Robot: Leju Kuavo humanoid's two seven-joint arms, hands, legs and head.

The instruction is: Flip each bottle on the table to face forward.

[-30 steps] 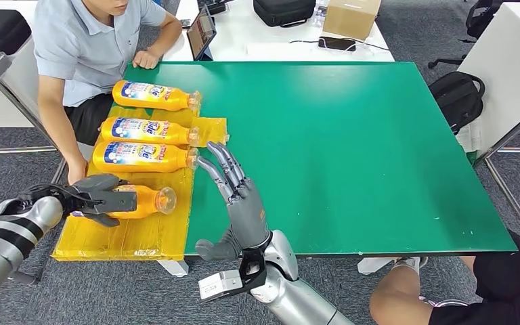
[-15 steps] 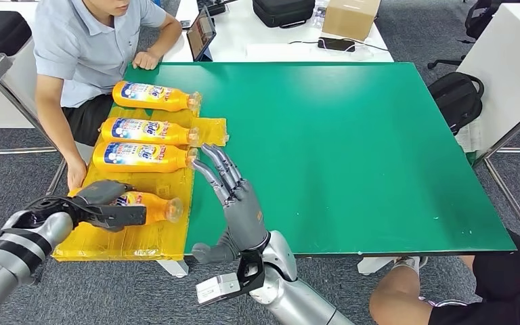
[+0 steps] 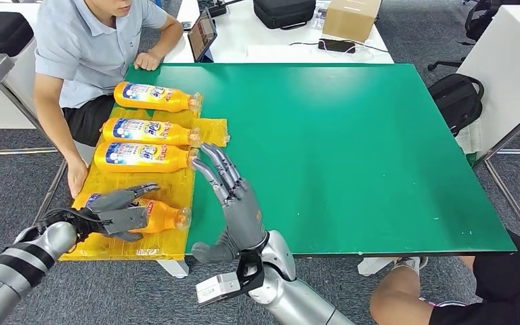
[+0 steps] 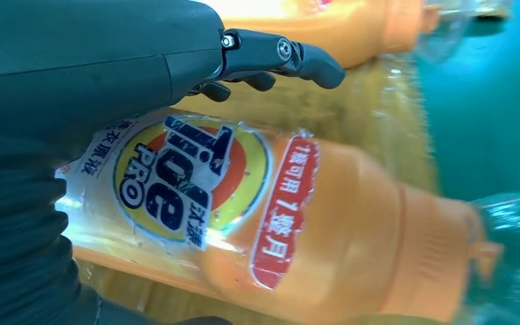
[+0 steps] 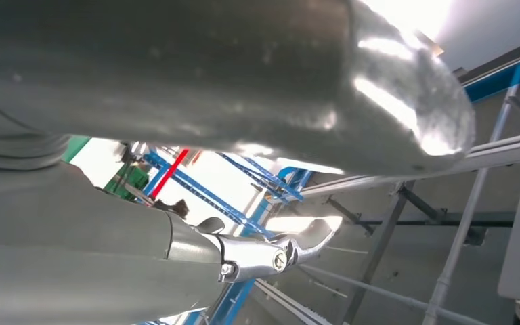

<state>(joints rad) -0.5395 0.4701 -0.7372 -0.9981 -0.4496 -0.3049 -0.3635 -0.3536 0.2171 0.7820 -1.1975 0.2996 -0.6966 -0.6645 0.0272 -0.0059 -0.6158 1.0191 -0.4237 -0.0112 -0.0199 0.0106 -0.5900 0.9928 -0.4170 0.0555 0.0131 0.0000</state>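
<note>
Four orange detergent bottles lie on their sides on a yellow mat [image 3: 142, 240] at the table's left. The three far bottles [image 3: 156, 97], [image 3: 150, 130], [image 3: 145, 156] show their blue-and-red labels upward. The nearest bottle [image 3: 159, 215] lies on the mat with my left hand [image 3: 118, 213] around its body, some fingers [image 3: 142, 188] lifted straight. In the left wrist view this bottle [image 4: 325, 230] shows its front label, and the hand's fingers [image 4: 277, 53] stretch past it. My right hand [image 3: 233, 196] stands upright at the mat's right edge, fingers spread, holding nothing.
A person in a grey shirt [image 3: 88, 40] sits at the table's far left, one hand [image 3: 76, 177] by the mat's edge. The green table [image 3: 352, 149] stretches to the right. A tablet [image 3: 202, 30] stands behind it, and a seated person's knee [image 3: 406, 298] is at the near right.
My left hand has turned the nearest bottle and lowered it onto the mat, so its label now faces up. Some fingers have lifted off. The right hand has barely moved.
</note>
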